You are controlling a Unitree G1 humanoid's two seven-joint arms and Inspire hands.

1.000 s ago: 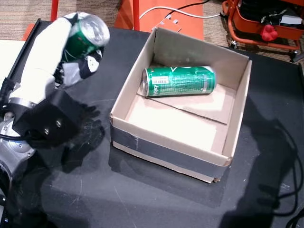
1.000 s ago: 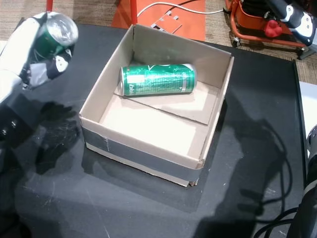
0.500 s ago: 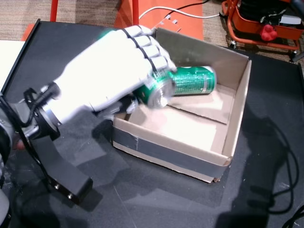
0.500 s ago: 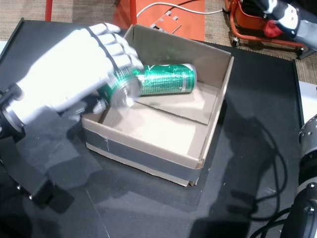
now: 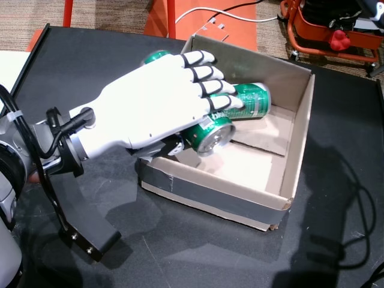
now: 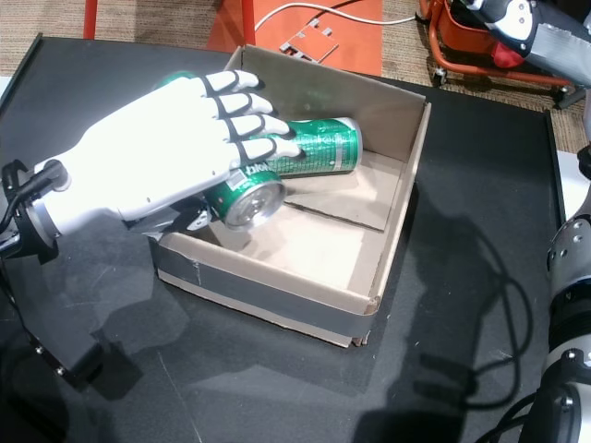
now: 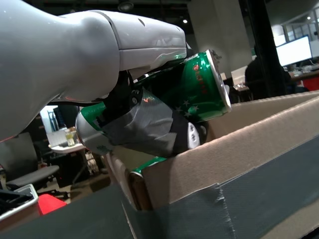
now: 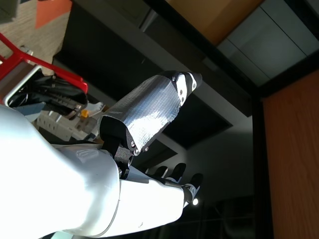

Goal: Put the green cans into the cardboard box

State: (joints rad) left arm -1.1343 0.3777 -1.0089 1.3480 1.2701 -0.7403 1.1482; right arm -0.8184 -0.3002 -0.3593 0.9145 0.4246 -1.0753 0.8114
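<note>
Matte black table (image 5: 90, 66), taped cardboard box (image 5: 240, 201), glossy green can (image 5: 207, 133).

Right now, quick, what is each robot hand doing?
Left hand: closed on a green can, over the cardboard box.
Right hand: holding nothing, fingers spread apart.

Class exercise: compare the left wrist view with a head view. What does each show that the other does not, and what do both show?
Only the left wrist view: the thumb wrapped under the held can, and an office room behind.

Only a head view: the whole cardboard box on the black table, and the uncovered end of a second can lying inside.

Both: the left hand holding a green can over the box's taped wall.
</note>
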